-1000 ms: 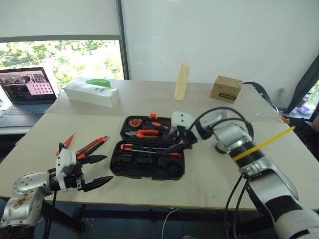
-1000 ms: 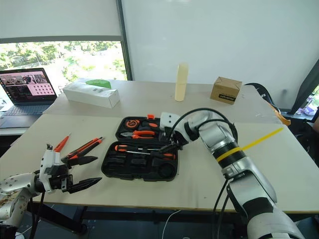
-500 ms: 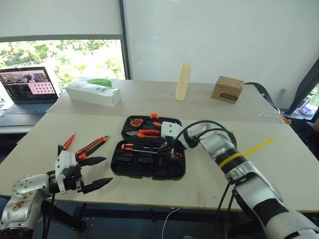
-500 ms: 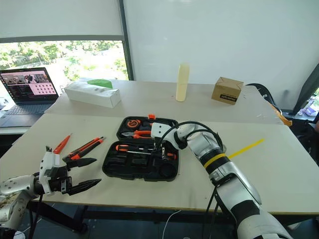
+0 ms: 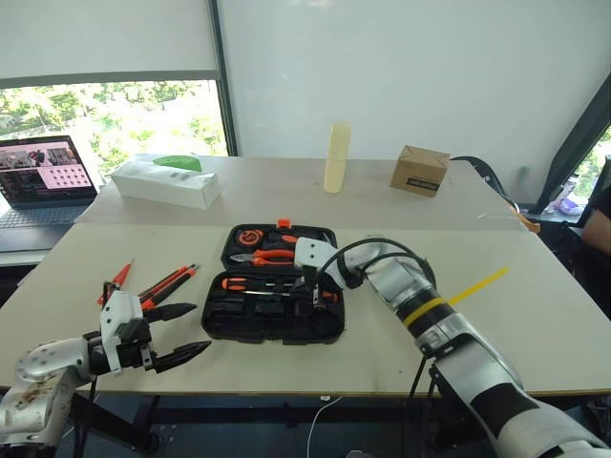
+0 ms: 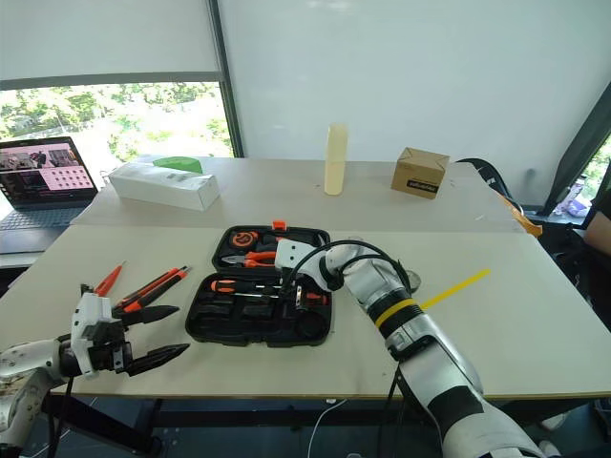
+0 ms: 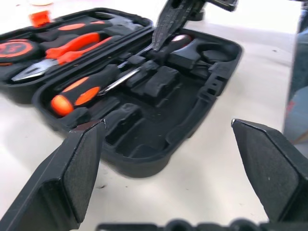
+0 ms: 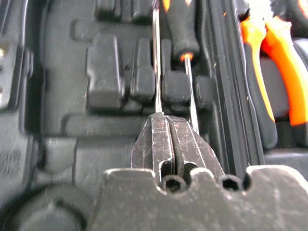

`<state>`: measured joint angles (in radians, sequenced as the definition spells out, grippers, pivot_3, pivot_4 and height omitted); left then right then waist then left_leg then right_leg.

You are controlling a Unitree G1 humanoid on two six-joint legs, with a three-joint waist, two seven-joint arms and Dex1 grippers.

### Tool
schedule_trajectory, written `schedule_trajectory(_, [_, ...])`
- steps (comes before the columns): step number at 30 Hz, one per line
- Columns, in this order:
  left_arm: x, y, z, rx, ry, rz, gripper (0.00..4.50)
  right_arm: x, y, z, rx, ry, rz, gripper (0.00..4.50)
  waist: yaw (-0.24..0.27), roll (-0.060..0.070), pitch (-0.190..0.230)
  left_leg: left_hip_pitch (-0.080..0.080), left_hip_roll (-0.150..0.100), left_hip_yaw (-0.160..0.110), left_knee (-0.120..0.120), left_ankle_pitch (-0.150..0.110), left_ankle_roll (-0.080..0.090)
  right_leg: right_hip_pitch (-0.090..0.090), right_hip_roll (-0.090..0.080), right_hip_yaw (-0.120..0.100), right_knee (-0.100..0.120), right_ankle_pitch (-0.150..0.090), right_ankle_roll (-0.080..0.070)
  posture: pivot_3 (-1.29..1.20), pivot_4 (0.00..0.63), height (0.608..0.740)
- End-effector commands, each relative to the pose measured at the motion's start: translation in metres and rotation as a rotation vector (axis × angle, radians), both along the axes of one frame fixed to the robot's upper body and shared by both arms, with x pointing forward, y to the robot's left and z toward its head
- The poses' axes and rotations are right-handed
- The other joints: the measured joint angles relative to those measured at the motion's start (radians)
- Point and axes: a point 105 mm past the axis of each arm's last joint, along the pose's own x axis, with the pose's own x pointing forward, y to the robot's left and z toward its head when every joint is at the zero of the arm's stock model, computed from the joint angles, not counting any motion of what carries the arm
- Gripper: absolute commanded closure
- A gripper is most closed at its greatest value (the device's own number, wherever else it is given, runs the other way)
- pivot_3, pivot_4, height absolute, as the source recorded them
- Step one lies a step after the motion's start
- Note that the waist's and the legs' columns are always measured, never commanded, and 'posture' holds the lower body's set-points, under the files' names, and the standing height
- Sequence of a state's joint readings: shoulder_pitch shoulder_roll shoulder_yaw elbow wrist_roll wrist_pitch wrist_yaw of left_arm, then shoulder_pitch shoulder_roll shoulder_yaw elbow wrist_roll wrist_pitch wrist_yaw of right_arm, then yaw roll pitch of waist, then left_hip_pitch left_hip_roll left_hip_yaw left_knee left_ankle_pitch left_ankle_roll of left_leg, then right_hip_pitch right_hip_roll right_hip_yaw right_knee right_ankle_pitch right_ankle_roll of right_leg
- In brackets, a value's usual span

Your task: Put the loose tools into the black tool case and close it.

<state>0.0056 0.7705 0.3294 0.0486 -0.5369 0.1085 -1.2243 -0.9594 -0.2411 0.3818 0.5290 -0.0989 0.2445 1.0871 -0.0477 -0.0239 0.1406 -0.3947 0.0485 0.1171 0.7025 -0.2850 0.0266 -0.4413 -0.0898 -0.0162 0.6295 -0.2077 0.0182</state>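
1. I see the black tool case [image 5: 277,296] lying open flat on the table [image 5: 535,324], near the middle of its front edge, hinge running side to side.
2. Its far half holds orange-handled pliers [image 5: 267,256] and a round tape measure [image 5: 253,236], with a small orange latch [image 5: 284,223] on the far rim.
3. Its near half has moulded black slots; one screwdriver [image 5: 250,283] with a black-orange handle and thin metal shaft lies along its far side.
4. My right gripper [image 5: 313,295] is inside that near half, fingers pressed together on a thin metal shaft [image 8: 157,62] just beside the seated one.
5. My left gripper [image 5: 181,332] hovers at the table's front left, fingers spread wide, holding nothing.
6. Loose orange-black tools [image 5: 170,282] and a small orange tester screwdriver [image 5: 118,280] lie toward the left edge, apart from the case.
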Motion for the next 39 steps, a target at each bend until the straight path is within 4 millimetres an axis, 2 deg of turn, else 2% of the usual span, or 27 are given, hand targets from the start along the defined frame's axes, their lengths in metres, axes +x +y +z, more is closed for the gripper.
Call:
schedule_trajectory(1, [-0.008, 0.043, 0.010, -0.018, -0.058, 0.207, 0.00, -0.033, -0.013, 0.071, 0.400, -0.099, 0.108, 3.87, 0.004, 0.000, 0.000, -0.001, 0.000, 0.000, -0.003, 0.001, -0.001, -0.001, 0.000, 0.000, 0.000, 0.000, 0.000, 0.00, 0.150, 0.740])
schedule_trajectory(2, [-0.012, 0.054, 0.008, -0.022, -0.060, 0.264, 0.00, -0.046, -0.021, 0.079, 0.472, -0.104, 0.136, 3.71, 0.006, 0.000, 0.000, -0.001, 0.001, -0.001, -0.004, 0.002, -0.003, -0.001, 0.000, 0.000, 0.001, 0.000, 0.000, 0.00, 0.150, 0.740])
schedule_trajectory(5, [-0.028, 0.093, 0.001, -0.036, -0.063, 0.477, 0.00, -0.070, -0.053, 0.081, 0.557, -0.193, 0.096, 2.54, 0.015, 0.000, 0.000, -0.002, 0.001, -0.001, -0.007, 0.003, -0.006, -0.001, -0.002, -0.003, -0.002, 0.000, 0.000, 0.00, 0.150, 0.740])
schedule_trajectory(6, [-0.034, 0.102, -0.002, -0.038, -0.063, 0.538, 0.00, -0.076, -0.062, 0.080, 0.577, -0.208, 0.071, 2.35, 0.017, -0.001, -0.001, -0.002, 0.001, -0.001, -0.007, 0.001, -0.004, 0.000, -0.002, -0.004, -0.005, -0.001, 0.001, 0.00, 0.150, 0.740])
schedule_trajectory(7, [-0.040, 0.112, -0.005, -0.035, -0.060, 0.601, 0.00, -0.081, -0.071, 0.080, 0.601, -0.231, 0.043, 1.88, 0.020, -0.001, -0.001, -0.002, 0.001, -0.001, -0.007, 0.000, -0.004, 0.001, -0.003, -0.006, -0.006, -0.001, 0.001, 0.00, 0.150, 0.740])
schedule_trajectory(10, [-0.056, 0.134, -0.013, -0.054, -0.042, 0.732, 0.00, -0.102, -0.097, 0.068, 0.628, -0.274, -0.011, 0.89, 0.029, -0.002, -0.001, -0.002, 0.000, 0.000, -0.007, -0.004, 0.001, 0.001, -0.006, -0.009, -0.007, -0.001, 0.002, 0.00, 0.150, 0.740])
schedule_trajectory(12, [-0.058, 0.143, -0.015, -0.075, -0.036, 0.802, 0.00, -0.112, -0.109, 0.058, 0.630, -0.286, -0.037, 0.16, 0.034, -0.002, -0.001, -0.001, 0.000, 0.000, -0.006, -0.006, 0.004, 0.002, -0.006, -0.010, -0.008, -0.001, 0.001, 0.00, 0.150, 0.740])
schedule_trajectory(15, [-0.048, 0.150, -0.014, -0.137, -0.002, 0.881, 0.00, -0.117, -0.126, 0.049, 0.654, -0.262, -0.129, 0.07, 0.040, -0.003, 0.000, 0.002, 0.000, -0.001, -0.006, -0.004, 0.002, 0.005, -0.005, -0.012, -0.012, 0.000, 0.000, 0.00, 0.150, 0.740])
schedule_trajectory(18, [-0.032, 0.148, -0.009, -0.180, 0.027, 0.898, 0.00, -0.122, -0.127, 0.041, 0.628, -0.257, -0.122, 0.07, 0.041, -0.003, 0.000, 0.009, 0.001, -0.001, -0.007, -0.002, 0.000, 0.011, -0.005, -0.012, -0.012, -0.001, -0.001, 0.00, 0.150, 0.740])
schedule_trajectory(20, [-0.012, 0.144, -0.002, -0.214, 0.055, 0.897, 0.00, -0.120, -0.125, 0.044, 0.639, -0.270, -0.125, 0.07, 0.037, -0.005, 0.000, 0.012, 0.002, -0.002, -0.007, -0.001, -0.001, 0.013, -0.004, -0.012, -0.012, -0.001, 0.000, 0.00, 0.150, 0.740])
schedule_trajectory(23, [0.033, 0.134, 0.017, -0.208, 0.137, 0.904, 0.00, -0.117, -0.117, 0.052, 0.648, -0.288, -0.099, 0.07, 0.041, -0.009, 0.002, 0.014, 0.002, -0.002, -0.007, 0.001, -0.003, 0.014, -0.002, -0.012, -0.009, -0.001, 0.000, 0.00, 0.150, 0.740])
schedule_trajectory(25, [0.056, 0.127, 0.028, -0.188, 0.171, 0.922, 0.00, -0.115, -0.113, 0.056, 0.655, -0.288, -0.084, 0.07, 0.048, -0.012, 0.003, 0.013, 0.001, -0.003, -0.007, 0.004, -0.004, 0.013, -0.002, -0.012, -0.006, 0.001, -0.004, 0.00, 0.150, 0.740])
schedule_trajectory(28, [0.079, 0.126, 0.030, -0.119, 0.252, 0.975, 0.00, -0.113, -0.106, 0.061, 0.664, -0.288, -0.060, 0.07, 0.045, -0.013, 0.003, 0.014, 0.000, -0.003, -0.008, 0.004, -0.003, 0.014, -0.002, -0.011, -0.004, 0.001, -0.005, 0.00, 0.150, 0.740])
schedule_trajectory(32, [0.103, 0.125, 0.025, -0.069, 0.351, 1.010, 0.00, -0.112, -0.097, 0.067, 0.671, -0.283, -0.028, 0.07, 0.030, -0.014, 0.003, 0.011, -0.001, -0.002, -0.009, 0.004, -0.005, 0.012, 0.000, -0.012, -0.003, 0.000, -0.004, 0.00, 0.150, 0.740])
schedule_trajectory(35, [0.110, 0.130, 0.018, 0.006, 0.392, 1.055, 0.00, -0.111, -0.095, 0.069, 0.664, -0.281, -0.021, 0.07, 0.031, -0.014, 0.003, 0.005, -0.001, 0.002, -0.008, 0.007, -0.010, 0.007, 0.000, -0.014, -0.005, 0.000, -0.004, 0.00, 0.150, 0.740])
schedule_trajectory(39, [0.118, 0.122, 0.014, 0.010, 0.422, 1.011, 0.00, -0.110, -0.096, 0.070, 0.667, -0.282, -0.030, 0.07, 0.036, -0.015, 0.003, 0.000, -0.001, 0.002, -0.008, 0.007, -0.010, 0.003, -0.001, -0.015, -0.005, 0.000, -0.003, 0.00, 0.150, 0.740])
